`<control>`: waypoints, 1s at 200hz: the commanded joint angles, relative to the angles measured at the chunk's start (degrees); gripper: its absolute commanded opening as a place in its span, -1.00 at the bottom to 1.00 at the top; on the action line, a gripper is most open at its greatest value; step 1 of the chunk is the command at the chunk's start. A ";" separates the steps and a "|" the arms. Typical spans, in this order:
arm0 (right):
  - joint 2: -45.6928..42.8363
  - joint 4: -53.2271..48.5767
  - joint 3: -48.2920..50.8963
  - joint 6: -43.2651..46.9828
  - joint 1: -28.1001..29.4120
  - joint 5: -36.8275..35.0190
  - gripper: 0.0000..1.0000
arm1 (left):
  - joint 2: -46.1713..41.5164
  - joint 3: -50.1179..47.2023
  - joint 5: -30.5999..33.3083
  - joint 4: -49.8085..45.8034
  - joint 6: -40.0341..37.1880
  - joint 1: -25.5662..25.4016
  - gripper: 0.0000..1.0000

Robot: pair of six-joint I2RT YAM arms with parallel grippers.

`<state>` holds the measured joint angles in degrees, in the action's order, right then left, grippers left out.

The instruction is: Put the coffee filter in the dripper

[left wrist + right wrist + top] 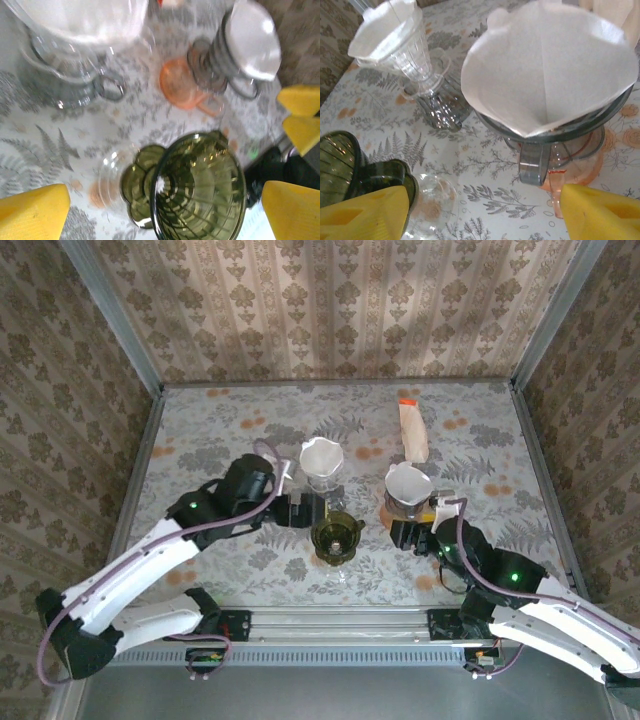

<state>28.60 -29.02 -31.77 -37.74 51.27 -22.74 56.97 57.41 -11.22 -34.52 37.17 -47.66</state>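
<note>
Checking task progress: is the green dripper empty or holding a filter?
Empty: the left wrist view shows bare ribbed glass inside the green dripper, no paper. The clear dripper and grey dripper each hold a filter.

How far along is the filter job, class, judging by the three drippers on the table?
Done: the clear dripper and the grey dripper each hold a white filter. In hand: nothing; the left gripper stands open by the green dripper, the right gripper open before the grey one. Left: the green dripper has no filter.

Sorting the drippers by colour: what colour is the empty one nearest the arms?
Dark olive green; the dripper shows best in the left wrist view.
</note>
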 commanded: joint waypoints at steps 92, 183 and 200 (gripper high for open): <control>27.43 -7.82 -28.44 6.03 -25.00 7.86 -0.01 | -3.63 -8.36 -15.19 19.60 2.13 21.11 0.96; 63.86 -6.34 -51.36 12.56 -40.04 20.97 -0.24 | -0.48 -11.62 -20.55 27.35 -0.28 27.37 1.00; 68.72 -7.09 -55.31 12.76 -40.43 19.64 -0.24 | 0.71 -12.23 -22.59 29.23 0.17 28.46 0.89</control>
<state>92.31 -34.57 -81.62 -27.09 11.49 -3.97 56.29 46.59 -29.12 -10.17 37.71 -20.60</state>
